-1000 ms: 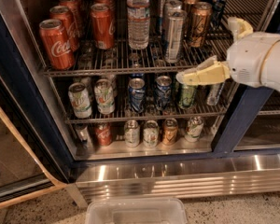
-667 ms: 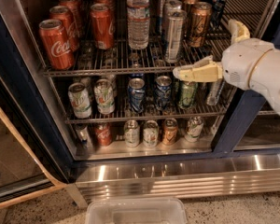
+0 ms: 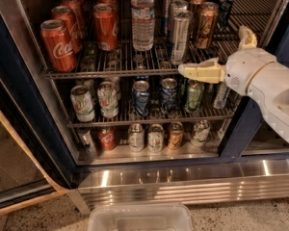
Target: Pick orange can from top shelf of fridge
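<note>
Fridge: the fridge [image 3: 192, 184] is being viewed with its front open, its wire racks of drinks being framed in dark blue above a ribbed steel base.
Top shelf: the top shelf [image 3: 130, 61] is being loaded with Coca-Cola cans [image 3: 59, 44] at the left, a water bottle [image 3: 143, 16] in the middle, and slim cans at the right.
Gripper: the gripper [image 3: 212, 50] is being held at the right end of the top shelf's front edge. Its fingers are spread wide, one [image 3: 200, 72] pointing left along the edge and one pointing up, and nothing is being gripped.
Orange can: the orange can [image 3: 205, 25] is being kept upright at the front of its row, with others like it behind.
Key relation: the can is lying above the lower finger and deeper in, long axis vertical, so a forward reach with the fingers brought to either side is judged to be needed.
Room: a silver slim can [image 3: 178, 30] is crowding the can's left, just beside it, while bare rack is being left open to its right, up to the frame post.
</note>
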`<state>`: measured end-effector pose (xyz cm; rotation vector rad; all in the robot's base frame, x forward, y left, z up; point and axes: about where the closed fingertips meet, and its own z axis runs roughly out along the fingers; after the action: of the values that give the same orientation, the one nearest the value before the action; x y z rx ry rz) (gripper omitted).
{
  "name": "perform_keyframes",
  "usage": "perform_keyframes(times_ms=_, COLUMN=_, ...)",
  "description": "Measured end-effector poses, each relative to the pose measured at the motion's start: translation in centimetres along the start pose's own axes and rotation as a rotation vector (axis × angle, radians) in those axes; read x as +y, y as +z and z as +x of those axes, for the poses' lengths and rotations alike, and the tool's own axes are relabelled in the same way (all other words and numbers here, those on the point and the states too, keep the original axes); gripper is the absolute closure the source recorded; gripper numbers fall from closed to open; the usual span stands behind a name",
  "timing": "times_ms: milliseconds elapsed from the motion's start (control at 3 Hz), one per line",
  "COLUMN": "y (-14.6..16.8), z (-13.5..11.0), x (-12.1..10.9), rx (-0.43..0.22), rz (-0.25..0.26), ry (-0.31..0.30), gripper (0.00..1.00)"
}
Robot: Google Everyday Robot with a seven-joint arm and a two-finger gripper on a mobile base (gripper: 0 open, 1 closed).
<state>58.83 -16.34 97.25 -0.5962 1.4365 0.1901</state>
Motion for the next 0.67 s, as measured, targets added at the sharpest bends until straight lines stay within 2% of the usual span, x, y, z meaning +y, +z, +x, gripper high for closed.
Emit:
perform_keyframes(times_ms=333, y=0.1, z=0.0, x=0.0, rx=-0.001, rz=0.000, ry=0.000, gripper=0.00)
perform_keyframes(times_ms=667, y=0.8, z=-0.2, x=-1.2, rx=-0.022, rz=0.050, ry=0.004, gripper=0.00)
